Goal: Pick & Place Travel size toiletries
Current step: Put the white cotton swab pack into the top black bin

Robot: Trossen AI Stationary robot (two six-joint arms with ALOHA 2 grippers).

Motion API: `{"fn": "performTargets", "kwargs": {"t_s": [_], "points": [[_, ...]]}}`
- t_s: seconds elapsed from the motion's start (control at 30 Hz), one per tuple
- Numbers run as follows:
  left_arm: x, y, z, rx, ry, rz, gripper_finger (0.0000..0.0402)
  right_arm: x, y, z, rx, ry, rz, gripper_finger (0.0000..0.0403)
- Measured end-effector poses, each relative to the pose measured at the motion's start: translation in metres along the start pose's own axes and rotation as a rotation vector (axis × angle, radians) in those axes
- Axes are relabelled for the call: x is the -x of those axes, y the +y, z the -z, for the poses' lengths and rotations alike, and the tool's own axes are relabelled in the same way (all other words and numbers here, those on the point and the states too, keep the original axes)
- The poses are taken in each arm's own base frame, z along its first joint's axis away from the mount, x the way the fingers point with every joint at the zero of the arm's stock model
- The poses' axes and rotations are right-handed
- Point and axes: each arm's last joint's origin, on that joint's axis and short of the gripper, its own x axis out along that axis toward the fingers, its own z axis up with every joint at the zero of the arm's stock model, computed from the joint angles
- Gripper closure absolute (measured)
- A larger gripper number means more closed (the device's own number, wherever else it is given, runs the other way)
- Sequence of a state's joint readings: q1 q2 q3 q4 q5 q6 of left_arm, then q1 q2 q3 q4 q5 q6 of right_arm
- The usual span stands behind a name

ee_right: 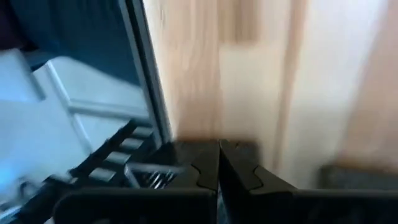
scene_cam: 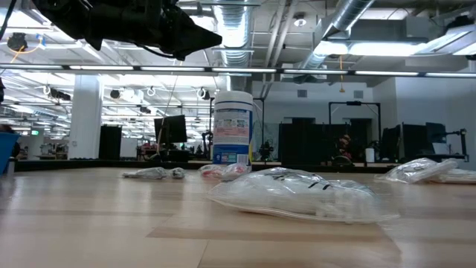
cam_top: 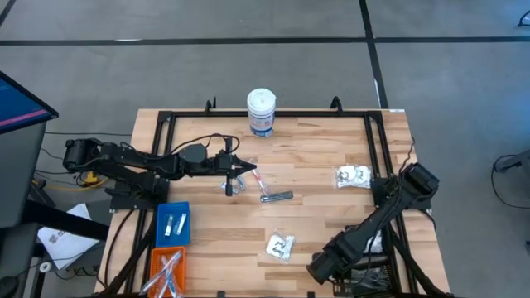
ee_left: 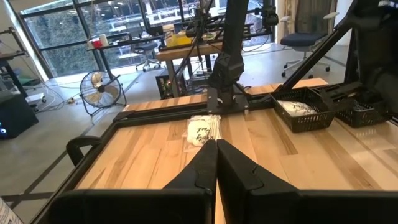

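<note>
Toiletries lie scattered over the wooden table. A white-and-red stick and a small silver tube lie near the middle, with another small piece just beside them. One clear packet with white contents lies toward the near edge, and a second packet lies by the right-hand rail. More small pieces sit in the blue bin and the orange bin at the table's left front.

The left gripper hangs above the table, over the stick and tube, its fingers pressed together and holding nothing. A tall white canister with a blue label stands upright at the far edge, well apart from the items. The right gripper moves low at the right front corner, closed and empty, near a black bin.
</note>
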State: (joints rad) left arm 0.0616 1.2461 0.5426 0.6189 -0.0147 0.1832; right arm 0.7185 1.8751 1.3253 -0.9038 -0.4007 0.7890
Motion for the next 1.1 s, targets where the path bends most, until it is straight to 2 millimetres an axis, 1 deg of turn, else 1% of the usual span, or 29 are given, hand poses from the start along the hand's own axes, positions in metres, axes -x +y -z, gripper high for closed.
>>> {"fn": "performTargets", "kwargs": {"t_s": [0.17,0.3,0.43,0.53,0.6,0.67,0.77,0.83,0.93,1.0,1.1], "points": [[0.0,0.0,0.0,0.0,0.001,0.0,0.0401,0.028,-0.008,-0.022,0.14,-0.206,0.189,0.0403],[0.0,0.0,0.0,0.0,0.004,0.001,0.0401,0.046,-0.023,-0.041,0.225,-0.359,0.378,0.0403],[0.0,0.0,0.002,0.0,0.023,0.005,0.0401,0.059,-0.044,-0.056,0.24,-0.467,0.596,0.0403],[0.0,-0.001,0.005,0.003,0.048,0.009,0.0401,0.069,-0.056,-0.067,0.241,-0.545,0.71,0.0403],[0.0,-0.001,0.006,0.003,0.065,0.012,0.0401,0.077,-0.06,-0.071,0.264,-0.6,0.726,0.0403],[0.0,-0.001,0.008,0.003,0.08,0.015,0.0401,0.085,-0.061,-0.075,0.308,-0.716,0.684,0.0403],[0.0,-0.002,0.01,0.006,0.103,0.018,0.0401,0.081,-0.069,-0.073,0.393,-0.86,0.587,0.0403],[0.001,-0.002,0.012,0.019,0.125,0.02,0.0401,0.074,-0.081,-0.068,0.415,-0.946,0.52,0.0403],[0.001,-0.002,0.014,0.036,0.144,0.009,0.0401,0.07,-0.099,-0.061,0.409,-1.093,0.48,0.0403],[0.001,-0.002,0.014,0.051,0.149,0.006,0.0401,0.075,-0.107,-0.057,0.41,-1.199,0.477,0.0403],[0.001,-0.002,0.015,0.059,0.157,-0.003,0.0401,0.093,-0.117,-0.05,0.426,-1.369,0.515,0.0403]]}}
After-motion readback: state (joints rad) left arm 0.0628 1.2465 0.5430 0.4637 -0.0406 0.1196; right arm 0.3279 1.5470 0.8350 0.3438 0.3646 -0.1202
